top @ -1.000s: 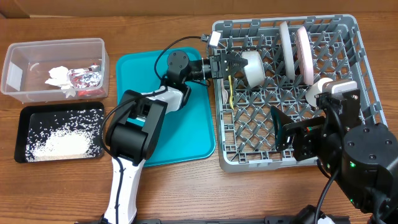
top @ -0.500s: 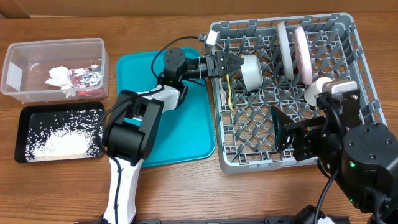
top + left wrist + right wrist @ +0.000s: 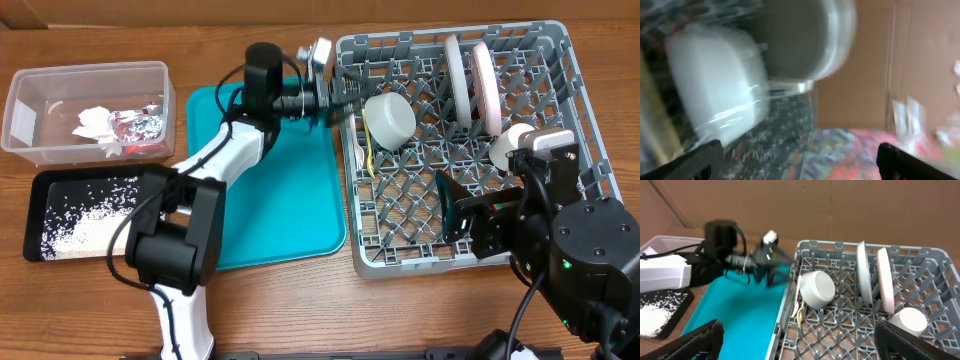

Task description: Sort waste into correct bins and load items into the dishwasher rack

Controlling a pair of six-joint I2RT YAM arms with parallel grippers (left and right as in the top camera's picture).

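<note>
Dishwasher rack (image 3: pixel 400 240) fills the right side of the tabletop (image 3: pixel 300 310), and all four dishes are inside it. The small white bowl (image 3: pixel 390 120) lies tipped on its side among the pegs in the rack's left part, with the thin yellow utensil (image 3: pixel 368 152) just beside it. The pink plate (image 3: pixel 460 80) and the white plate (image 3: pixel 487 88) stand on edge next to each other at the back. The small white cup (image 3: pixel 508 145) rests by the right wall.

My left jaws are released and grasp nothing. They hang at the rack's left rim, near the bowl but apart from it. The left wrist view is blurred, yet the bowl (image 3: pixel 715 90) shows ahead of my spread fingers (image 3: pixel 695 160). My right jaws are also spread wide and hold nothing, over the rack's front right part.

The teal tray (image 3: pixel 290 200) lies between the rack and the bins. The clear tub (image 3: pixel 40 90) holds the paper napkin (image 3: pixel 97 125) and the foil wrapper (image 3: pixel 138 125). The black tray (image 3: pixel 30 220) in front of it holds the rice grains (image 3: pixel 95 230).
</note>
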